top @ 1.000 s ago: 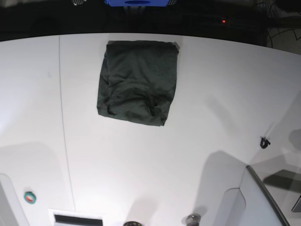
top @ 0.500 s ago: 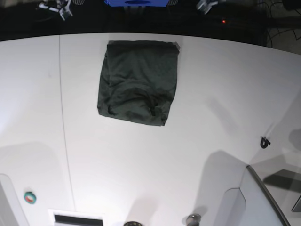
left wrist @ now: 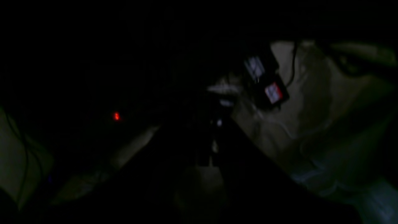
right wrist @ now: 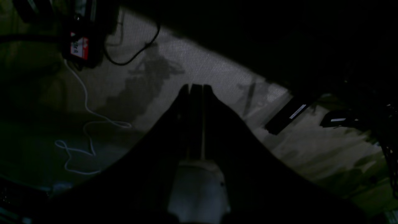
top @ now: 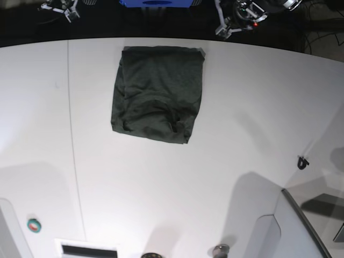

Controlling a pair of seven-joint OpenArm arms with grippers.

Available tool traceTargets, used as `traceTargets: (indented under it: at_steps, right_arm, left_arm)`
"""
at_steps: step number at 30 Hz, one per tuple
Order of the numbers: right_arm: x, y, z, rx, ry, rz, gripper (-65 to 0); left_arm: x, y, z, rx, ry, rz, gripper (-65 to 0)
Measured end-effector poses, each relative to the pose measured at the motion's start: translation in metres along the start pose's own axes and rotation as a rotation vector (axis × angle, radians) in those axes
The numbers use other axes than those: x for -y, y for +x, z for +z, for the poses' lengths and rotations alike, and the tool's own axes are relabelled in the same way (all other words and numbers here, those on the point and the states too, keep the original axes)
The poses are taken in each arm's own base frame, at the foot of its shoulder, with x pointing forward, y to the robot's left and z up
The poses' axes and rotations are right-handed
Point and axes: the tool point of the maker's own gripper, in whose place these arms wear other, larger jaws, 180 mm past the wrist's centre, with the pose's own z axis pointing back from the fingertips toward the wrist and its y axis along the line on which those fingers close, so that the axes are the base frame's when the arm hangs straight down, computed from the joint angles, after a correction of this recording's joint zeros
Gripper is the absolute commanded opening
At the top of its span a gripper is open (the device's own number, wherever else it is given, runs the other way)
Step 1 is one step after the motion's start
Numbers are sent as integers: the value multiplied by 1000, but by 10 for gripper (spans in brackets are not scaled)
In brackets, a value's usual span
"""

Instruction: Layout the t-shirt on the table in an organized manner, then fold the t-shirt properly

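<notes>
The dark green t-shirt (top: 157,92) lies folded into a wrinkly rectangle near the far edge of the white table (top: 242,123). Nothing touches it. My left gripper (top: 223,29) hangs past the table's far edge, up and to the right of the shirt. My right gripper (top: 67,12) is at the top left, also beyond the edge. In the right wrist view the gripper (right wrist: 196,88) is shut and empty over a dim floor. The left wrist view is nearly black; its gripper (left wrist: 214,137) is a dark shape, shut, with nothing seen in it.
A thin dark seam (top: 72,140) runs down the table's left part. A small green-and-red round item (top: 34,226) sits at the near left, a little black object (top: 302,162) at the right. A grey box (top: 301,231) fills the near right corner. Cables (right wrist: 87,124) lie on the floor.
Both arms have come into the base view along the far edge, the left one further than half a second ago. The t-shirt has not moved.
</notes>
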Motion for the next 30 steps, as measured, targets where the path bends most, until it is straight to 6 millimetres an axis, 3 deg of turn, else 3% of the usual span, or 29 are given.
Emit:
traceTargets:
  at_steps: [4, 10, 16, 23, 30]
  right_arm:
    - [-3, -17, 3, -42, 6, 1, -635]
    - [-12, -13, 2, -27, 18, -1, -635]
    - [-14, -27, 4, -63, 22, 1, -635]
    - [-14, -33, 4, -100, 21, 1, -635]
    - [-14, -33, 4, -100, 22, 4, -635]
  left_arm:
    - [4, -42, 10, -102, -15, -20, -650]
    - [2, -6, 1, -14, -10, -22, -650]
    - [8, -29, 5, -68, -20, -18, -650]
    - [1, -14, 3, -36, -10, -24, -650]
    - [4, -19, 4, -47, -15, -22, -650]
